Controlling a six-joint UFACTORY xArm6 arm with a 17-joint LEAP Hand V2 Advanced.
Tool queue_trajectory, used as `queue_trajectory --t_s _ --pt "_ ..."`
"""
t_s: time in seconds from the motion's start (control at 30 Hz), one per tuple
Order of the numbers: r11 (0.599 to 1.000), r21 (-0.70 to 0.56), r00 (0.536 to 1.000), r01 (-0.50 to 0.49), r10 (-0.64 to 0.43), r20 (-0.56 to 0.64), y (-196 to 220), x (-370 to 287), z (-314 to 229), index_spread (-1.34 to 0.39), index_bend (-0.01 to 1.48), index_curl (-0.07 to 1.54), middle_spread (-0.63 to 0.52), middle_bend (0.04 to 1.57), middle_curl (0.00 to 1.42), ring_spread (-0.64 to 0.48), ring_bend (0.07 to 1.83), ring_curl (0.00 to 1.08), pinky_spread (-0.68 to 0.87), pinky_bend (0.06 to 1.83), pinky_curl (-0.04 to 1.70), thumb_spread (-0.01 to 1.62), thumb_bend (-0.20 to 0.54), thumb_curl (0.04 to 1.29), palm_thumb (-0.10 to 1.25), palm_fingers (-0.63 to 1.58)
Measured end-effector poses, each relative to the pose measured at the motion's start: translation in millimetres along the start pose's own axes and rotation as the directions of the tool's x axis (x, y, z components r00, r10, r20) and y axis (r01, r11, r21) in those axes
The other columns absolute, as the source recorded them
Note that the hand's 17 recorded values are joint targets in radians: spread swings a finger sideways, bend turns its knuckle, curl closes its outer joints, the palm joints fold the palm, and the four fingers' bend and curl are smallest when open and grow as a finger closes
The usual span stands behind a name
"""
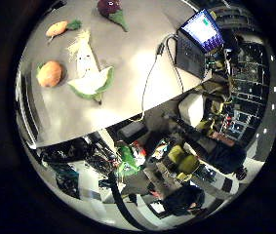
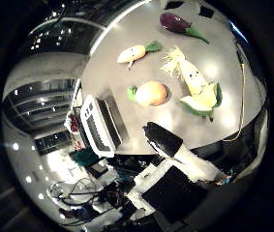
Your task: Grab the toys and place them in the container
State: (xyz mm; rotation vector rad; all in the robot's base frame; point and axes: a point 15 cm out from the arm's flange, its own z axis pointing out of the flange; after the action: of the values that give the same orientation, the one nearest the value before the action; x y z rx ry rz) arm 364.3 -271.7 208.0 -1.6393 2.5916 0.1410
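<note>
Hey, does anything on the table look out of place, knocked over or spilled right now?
Nothing stands out. The corn, orange, carrot and eggplant toys lie apart on the table, none in the container at its edge. Nothing looks spilled or damaged.

Both palm cameras look down from well above the grey table (image 2: 141, 29), nothing close to either lens. The thumb-side view faces the tabletop with the white container (image 2: 98, 126) at its edge and part of the hand (image 2: 175, 159) reaching in, while the little-finger-side view takes in the table, an open laptop (image 1: 196, 41) on it, and the room beyond. Shared ground (seen from slightly different angles): the corn toy (image 2: 194, 84), the orange toy (image 2: 151, 93), the carrot toy (image 2: 134, 52) and the eggplant toy (image 2: 177, 24).
</note>
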Motion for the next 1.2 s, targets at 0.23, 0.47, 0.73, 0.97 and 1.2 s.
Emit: queue_trajectory --t_s 0.23,0.47,0.73,0.97,1.2 --pt "0.998 0.014 0.997 -0.069 0.068 0.027 -22 13 48 -0.22 0.15 0.26 0.00 0.30 0.36 0.12 0.37 0.25 0.37 0.37 0.30 1.07 -0.026 0.30 0.60 0.25" --pt "0.995 -0.023 0.995 -0.100 0.101 0.027 -29 28 111 -0.21 0.15 0.26 0.00 0.30 0.36 0.10 0.42 0.26 0.35 0.40 0.30 1.05 -0.025 0.30 0.58 0.26" --pt "0.989 -0.096 0.993 -0.110 0.114 0.037 -19 31 153 -0.19 0.16 0.27 -0.01 0.33 0.36 0.06 0.46 0.26 0.32 0.40 0.29 1.04 -0.022 0.31 0.58 0.30" --pt "0.987 -0.120 0.994 -0.104 0.108 0.031 -17 33 164 -0.27 0.15 0.25 -0.11 0.50 0.42 -0.14 0.75 0.31 0.00 0.51 0.26 0.99 -0.006 0.33 0.71 0.83" --pt "0.990 -0.108 0.995 -0.089 0.092 0.025 -20 34 158 -0.41 0.50 0.43 -0.21 0.79 0.55 -0.25 0.98 0.45 -0.41 0.90 0.42 0.92 -0.005 0.38 0.89 1.41"
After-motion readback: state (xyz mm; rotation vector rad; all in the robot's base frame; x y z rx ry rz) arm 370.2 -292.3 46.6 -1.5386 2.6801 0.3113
